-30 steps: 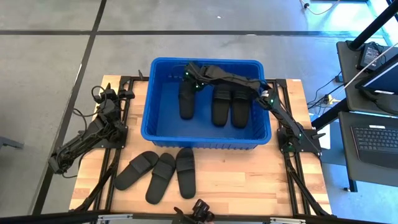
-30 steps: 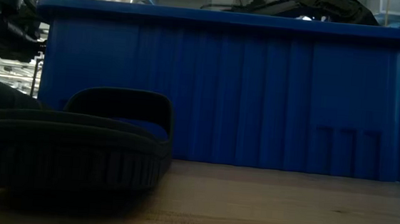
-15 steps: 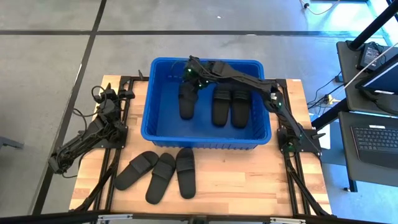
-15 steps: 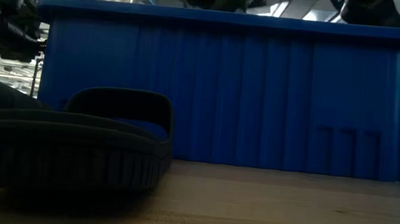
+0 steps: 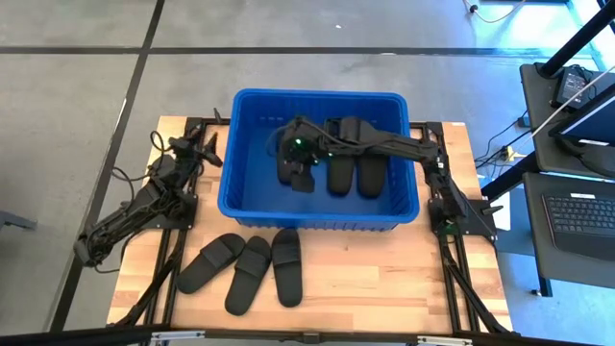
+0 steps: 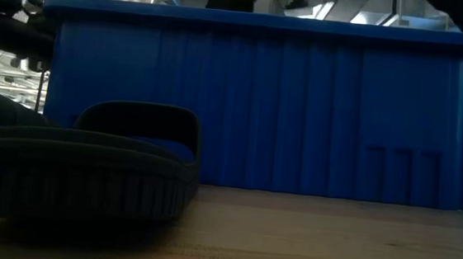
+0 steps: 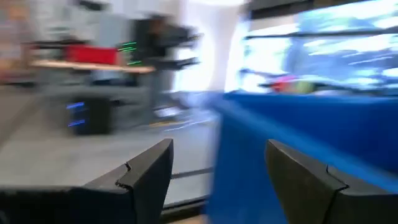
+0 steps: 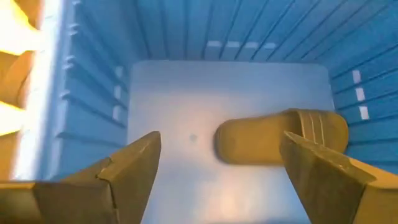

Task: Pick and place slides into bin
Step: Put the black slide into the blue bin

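The blue bin (image 5: pixel 252 197) stands at the table's far middle. Three black slides lie flat on its floor: one at the left (image 5: pixel 286 163), two side by side at the right (image 5: pixel 341 165) (image 5: pixel 370 168). Three more slides (image 5: pixel 209 261) (image 5: pixel 250 274) (image 5: pixel 286 266) lie on the table in front of the bin. My right gripper (image 5: pixel 302 178) is above the bin, over the left slide's near end, open and empty (image 8: pixel 217 186); its wrist view shows one slide (image 8: pixel 280 134) on the bin floor. My left gripper (image 5: pixel 204 146) is open and empty (image 7: pixel 217 180) beside the bin's left wall.
The bin's tall wall (image 6: pixel 258 107) fills the low view, with a slide (image 6: pixel 88 168) in front of it. Bare wooden table (image 5: pixel 384 279) lies at the near right. Desks with a laptop (image 5: pixel 577 211) stand off the table's right side.
My right gripper has swung from the bin's far rim toward the table's near edge, now over the left slide inside the bin, and has stayed open. My left gripper has shifted toward the bin's left wall. The slides have not moved.
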`<state>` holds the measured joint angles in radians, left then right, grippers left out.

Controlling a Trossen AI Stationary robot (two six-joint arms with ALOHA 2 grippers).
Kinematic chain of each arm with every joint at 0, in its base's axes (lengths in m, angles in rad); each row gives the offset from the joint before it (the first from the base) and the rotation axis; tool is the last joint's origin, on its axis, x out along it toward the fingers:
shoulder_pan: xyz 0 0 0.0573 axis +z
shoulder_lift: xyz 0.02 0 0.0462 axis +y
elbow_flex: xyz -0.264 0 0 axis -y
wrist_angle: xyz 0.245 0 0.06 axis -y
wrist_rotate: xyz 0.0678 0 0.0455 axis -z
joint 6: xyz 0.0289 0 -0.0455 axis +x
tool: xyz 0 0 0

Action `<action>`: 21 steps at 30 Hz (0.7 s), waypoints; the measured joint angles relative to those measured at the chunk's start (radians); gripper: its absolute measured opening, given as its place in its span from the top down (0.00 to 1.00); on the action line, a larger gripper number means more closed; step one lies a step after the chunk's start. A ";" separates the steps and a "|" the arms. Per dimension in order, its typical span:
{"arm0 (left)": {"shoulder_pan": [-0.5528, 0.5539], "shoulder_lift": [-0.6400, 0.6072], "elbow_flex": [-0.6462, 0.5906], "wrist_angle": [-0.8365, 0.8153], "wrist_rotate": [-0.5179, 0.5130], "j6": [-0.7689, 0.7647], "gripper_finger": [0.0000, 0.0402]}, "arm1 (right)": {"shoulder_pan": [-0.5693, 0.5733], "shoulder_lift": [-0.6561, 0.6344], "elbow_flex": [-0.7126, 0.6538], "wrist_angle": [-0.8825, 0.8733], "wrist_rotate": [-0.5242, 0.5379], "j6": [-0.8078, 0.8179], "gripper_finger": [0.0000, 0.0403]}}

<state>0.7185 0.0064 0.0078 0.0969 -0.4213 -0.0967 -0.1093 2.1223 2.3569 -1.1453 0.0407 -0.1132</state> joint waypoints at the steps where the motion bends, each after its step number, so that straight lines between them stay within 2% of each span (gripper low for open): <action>1: -0.013 0.000 0.000 0.019 0.046 0.003 0.38 | 0.014 -0.009 0.000 -0.018 0.020 0.005 0.19; 6: -0.106 0.000 0.036 0.042 0.182 -0.004 0.38 | 0.090 -0.045 0.000 -0.130 0.132 0.086 0.19; 9: -0.181 0.000 0.063 0.043 0.232 -0.006 0.38 | 0.150 -0.055 0.000 -0.155 0.136 0.121 0.19; 12: -0.259 0.000 0.096 0.050 0.233 -0.002 0.38 | 0.209 -0.055 0.000 -0.150 0.138 0.132 0.19; 17: -0.374 0.000 0.170 0.049 0.226 0.019 0.38 | 0.291 -0.056 0.000 -0.132 0.219 0.134 0.19; 21: -0.468 0.007 0.230 0.050 0.277 0.018 0.38 | 0.356 -0.074 -0.002 -0.114 0.230 0.159 0.19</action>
<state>0.2502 0.0133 0.2375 0.1472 -0.1441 -0.0788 0.2472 2.0480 2.3554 -1.2596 0.2707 0.0463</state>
